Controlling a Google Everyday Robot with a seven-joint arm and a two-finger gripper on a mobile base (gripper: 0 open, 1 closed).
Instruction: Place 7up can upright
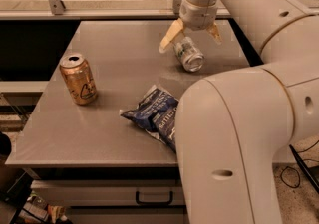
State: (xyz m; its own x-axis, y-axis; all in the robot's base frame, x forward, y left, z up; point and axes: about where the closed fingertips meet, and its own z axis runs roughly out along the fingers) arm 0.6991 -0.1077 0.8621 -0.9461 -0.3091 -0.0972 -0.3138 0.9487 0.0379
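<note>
The 7up can [189,54], silver-white with green markings, lies on its side on the grey table [114,78] at the back right, its silver top facing the front. My gripper [191,38] hangs directly over the can's far end, open, with one yellowish finger [169,36] to the left of the can and the other [215,33] to its right. The fingers straddle the can without gripping it.
An orange-gold can [78,78] stands upright at the left of the table. A blue chip bag [155,115] lies at the front middle, partly hidden by my arm's large white body [234,138]. A metal rail [99,13] runs behind the table.
</note>
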